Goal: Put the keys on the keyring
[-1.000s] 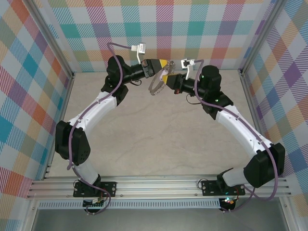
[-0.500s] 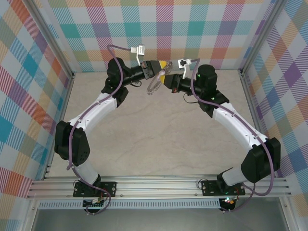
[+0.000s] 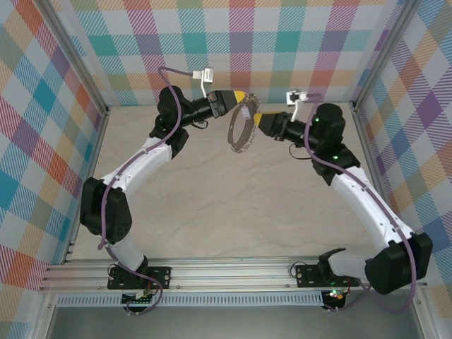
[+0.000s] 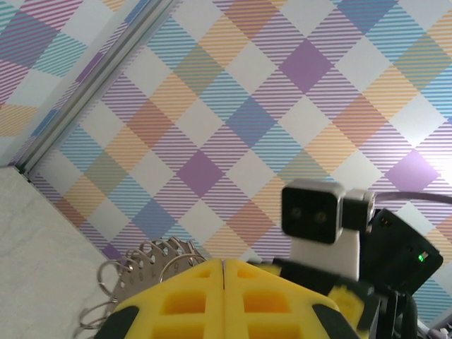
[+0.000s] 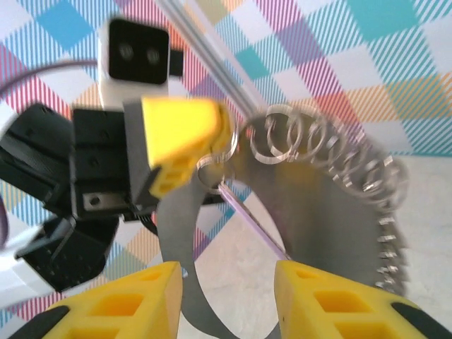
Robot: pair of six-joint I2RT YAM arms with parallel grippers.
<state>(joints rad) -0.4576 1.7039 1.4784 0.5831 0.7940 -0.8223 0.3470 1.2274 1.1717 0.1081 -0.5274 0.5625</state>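
Observation:
The keyring [image 3: 231, 133], a wide grey loop edged with small wire rings, hangs in the air at the back of the cell. My left gripper [image 3: 244, 96] is shut on its upper edge. In the left wrist view the yellow fingertips [image 4: 191, 296] meet and the keyring [image 4: 145, 265] pokes out to their left. My right gripper [image 3: 256, 119] stands open just right of the ring. In the right wrist view its jaws [image 5: 226, 282] are apart with nothing gripped. Beyond them is the keyring [image 5: 339, 205]. The keys [image 5: 254, 226], a thin lilac tab, dangle from a small ring near the left gripper [image 5: 205, 145].
Checked walls close in the back and sides, with aluminium posts at the corners [image 3: 357, 106]. The marbled table top [image 3: 233, 212] lies below both arms. The right arm's camera block [image 4: 314, 215] sits close in front of the left gripper.
The right gripper has opened and drawn back to the right, away from the ring. The ring now hangs from the left gripper alone and has swung to face more openly.

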